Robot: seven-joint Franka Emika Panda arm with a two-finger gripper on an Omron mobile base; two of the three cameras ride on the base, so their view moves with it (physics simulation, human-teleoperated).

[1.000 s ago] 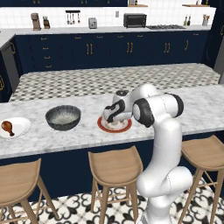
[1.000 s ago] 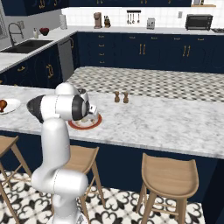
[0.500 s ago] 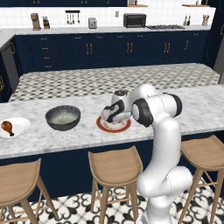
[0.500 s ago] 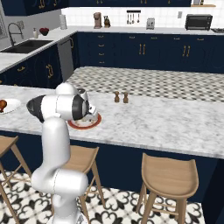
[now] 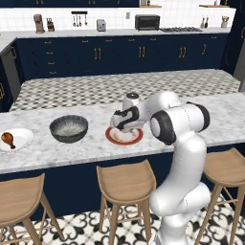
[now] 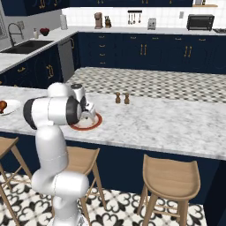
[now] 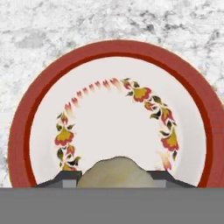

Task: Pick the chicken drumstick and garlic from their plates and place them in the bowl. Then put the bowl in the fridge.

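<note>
One small pale beige garlic bulb (image 7: 116, 172) sits squarely between the two dark finger tips of the gripper (image 7: 114, 178), which flank it on either side low over the round plate with the terracotta-red rim and flowered cream centre (image 7: 26, 127); the tips look close against the bulb, though whether they already pinch it I cannot tell. Roundish, it offers no long axis to line up with. From the gripper, the dark grey speckled bowl (image 5: 69, 128) lies off to its left on the marble tabletop (image 5: 86, 150), and the reddish-brown chicken drumstick (image 5: 7, 139) on its plain white plate (image 5: 21, 139) lies beyond that.
</note>
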